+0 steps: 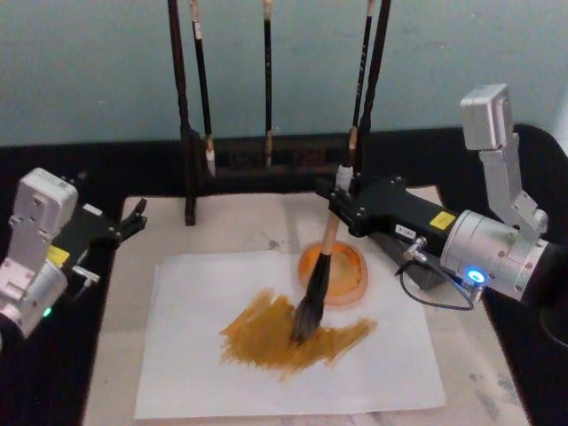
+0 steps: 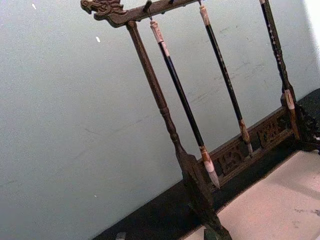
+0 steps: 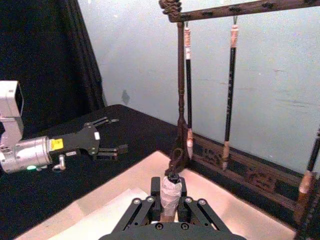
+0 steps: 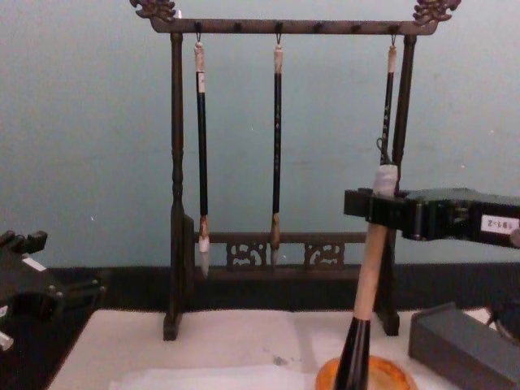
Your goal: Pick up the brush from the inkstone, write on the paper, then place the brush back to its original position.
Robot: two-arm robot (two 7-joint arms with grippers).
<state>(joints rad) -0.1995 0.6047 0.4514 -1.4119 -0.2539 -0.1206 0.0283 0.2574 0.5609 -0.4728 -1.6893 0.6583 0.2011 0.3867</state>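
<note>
Pinches the brush (image 1: 318,277) high on its pale handle with the right gripper (image 1: 340,200), so the tuft hangs down and leans. Seems to press the tuft tip onto the paper (image 1: 195,355), right on the brown smear (image 1: 266,342), to write. Leaves the inkstone (image 1: 362,277) just behind the tuft, handy for putting back. Waits off to the left with the left gripper (image 1: 133,217), fingers spread, holding nothing, out of the way.

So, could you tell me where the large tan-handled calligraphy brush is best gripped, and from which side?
Grip the brush on its bare tan upper handle, above the black section and tuft, coming from the right, as the right gripper does. The shaft stands near upright, so fingers closing across it should hold firm over the white paper. The left gripper sits parked at left.
</note>
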